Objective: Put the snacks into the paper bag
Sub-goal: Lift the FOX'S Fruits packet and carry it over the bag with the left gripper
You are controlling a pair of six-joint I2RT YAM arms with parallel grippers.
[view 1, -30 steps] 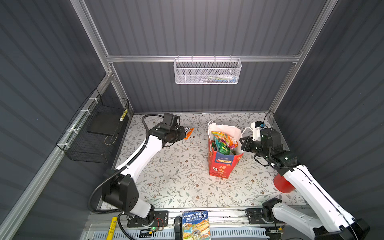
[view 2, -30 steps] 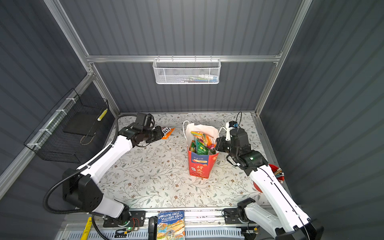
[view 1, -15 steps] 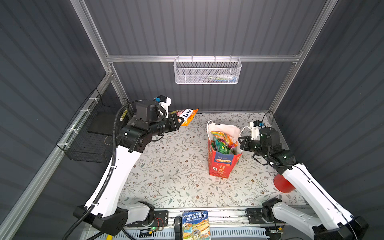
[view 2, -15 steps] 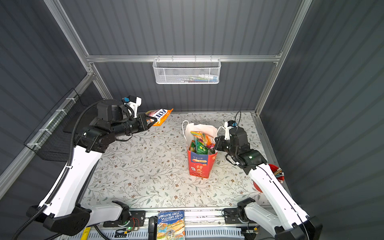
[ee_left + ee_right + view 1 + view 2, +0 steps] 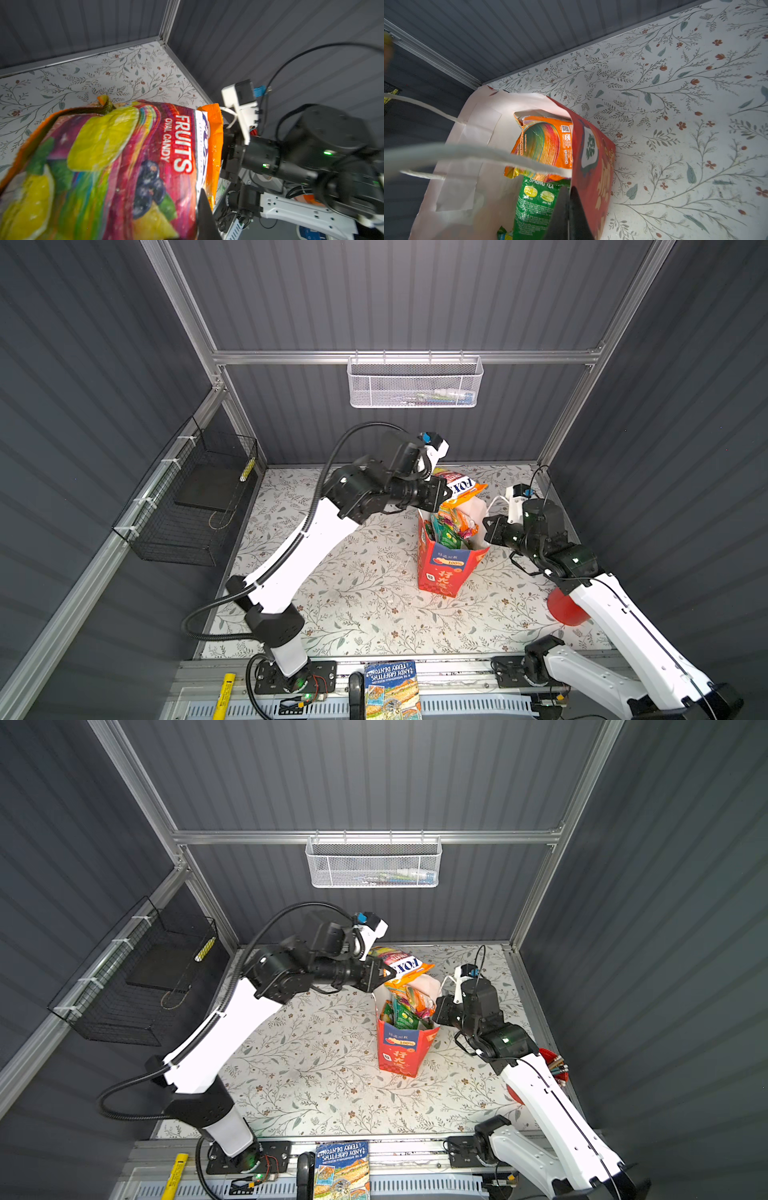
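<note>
One orange packet (image 5: 462,488) is up in the air in both top views. Your left gripper (image 5: 447,494) is squeezed tight on its near end. The packet sticks out sideways from the gripper, lying almost flat. It looks to be over the back edge of the paper bag (image 5: 442,572). The bag's open mouth is below it and a little toward the front. I think you need to tip the packet end-down before you lower it, or it may catch on the rim. Your left arm is the one to do that. Your right gripper (image 5: 487,530) is at the bag's right rim.

Your left wrist view shows the packet up close, with "FRUITS OVAL CANDY" on it. It fills so much of the view that you cannot see the bag's mouth there.

Your right wrist view shows what the others hide. The dark fingers (image 5: 560,212) are pinched shut on the bag's red wall, so the bag is held. Inside, other snacks (image 5: 544,145) stand against that wall, with white room beside them. A white cord handle (image 5: 467,153) crosses in front of the mouth and might snag the packet.
</note>
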